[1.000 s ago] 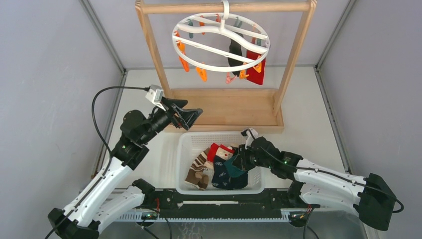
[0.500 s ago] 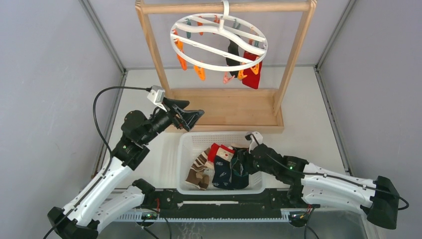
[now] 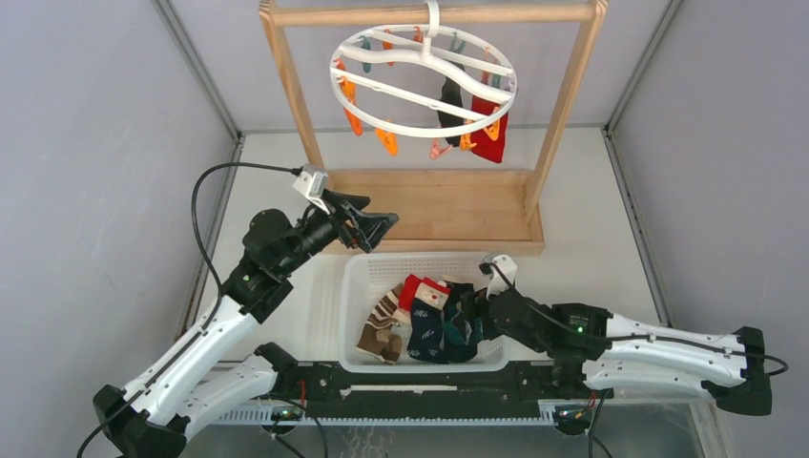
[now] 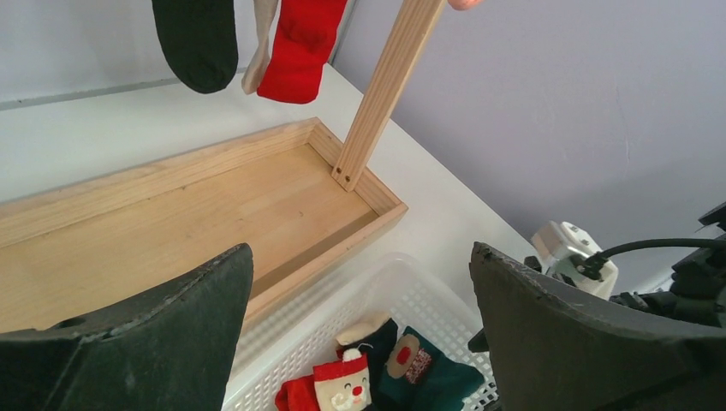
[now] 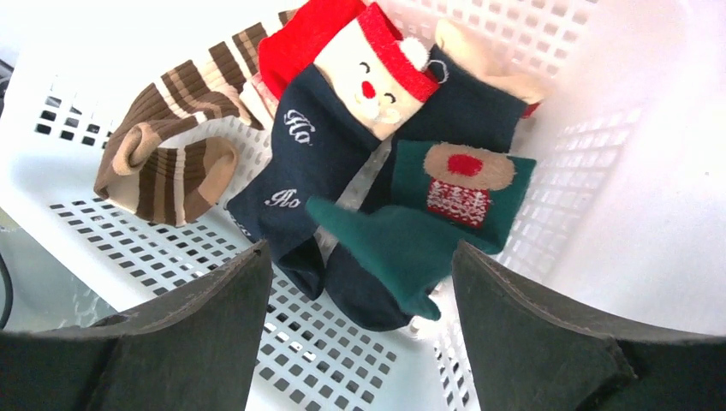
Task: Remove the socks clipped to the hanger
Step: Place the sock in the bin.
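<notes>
The white ring hanger [image 3: 425, 81] hangs from the wooden rack's top bar. A dark sock [image 3: 448, 103] and a red sock [image 3: 491, 138] stay clipped at its right side. In the left wrist view the same two show as the dark sock [image 4: 199, 43] and the red sock [image 4: 301, 38]. My left gripper [image 3: 383, 225] is open and empty, raised over the rack's base by the basket's far left corner. My right gripper [image 3: 467, 317] is open inside the white basket [image 3: 355, 277], just above a green sock [image 5: 411, 231] lying loose on navy socks [image 5: 300, 163].
The wooden rack [image 3: 434, 205] has a tray base and two posts behind the basket. Orange clips [image 3: 386, 141] dangle empty from the ring. A striped sock [image 5: 171, 154] and a Santa sock [image 5: 368, 77] also lie in the basket. Grey walls close both sides.
My right gripper opened and the green sock dropped from it into the basket; that arm rose a little. The left arm edged forward and right. The hanger swung slightly.
</notes>
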Available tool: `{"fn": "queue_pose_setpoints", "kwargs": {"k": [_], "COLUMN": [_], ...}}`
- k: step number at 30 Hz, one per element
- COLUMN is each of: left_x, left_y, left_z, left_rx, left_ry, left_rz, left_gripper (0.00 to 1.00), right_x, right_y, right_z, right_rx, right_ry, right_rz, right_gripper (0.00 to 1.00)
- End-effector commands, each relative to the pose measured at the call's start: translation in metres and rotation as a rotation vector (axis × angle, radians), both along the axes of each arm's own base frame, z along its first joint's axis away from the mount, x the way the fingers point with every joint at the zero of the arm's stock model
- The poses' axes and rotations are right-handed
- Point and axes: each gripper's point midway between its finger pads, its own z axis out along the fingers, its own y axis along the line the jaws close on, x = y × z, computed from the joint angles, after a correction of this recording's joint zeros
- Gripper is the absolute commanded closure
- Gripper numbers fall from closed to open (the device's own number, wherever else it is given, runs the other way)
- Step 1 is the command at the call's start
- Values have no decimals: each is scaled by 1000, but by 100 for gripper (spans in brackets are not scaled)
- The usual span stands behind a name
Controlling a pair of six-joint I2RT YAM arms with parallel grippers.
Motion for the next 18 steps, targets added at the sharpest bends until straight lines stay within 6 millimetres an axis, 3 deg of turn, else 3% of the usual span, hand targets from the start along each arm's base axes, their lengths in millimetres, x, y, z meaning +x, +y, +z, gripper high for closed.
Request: {"fn": "queue_pose_setpoints", "kwargs": {"k": [1,8,18], "left_x": [0,2,1], "left_y": [-3,-14,-29], "left_z": [24,36,82], "left_rx": [-30,-46,-87], "left_ry": [-41,-62,-115], "left_rz": [11,16,138], "left_gripper": [0,0,0], "right_x": [11,23,22], "right_y": [-17,-55,-47], "right_z": [24,46,43], "right_rx": [27,129,127], "right_ry": [-83,-181,-176], "right_rz": [-118,-293,-273], "right_gripper": [17,17,17]}}
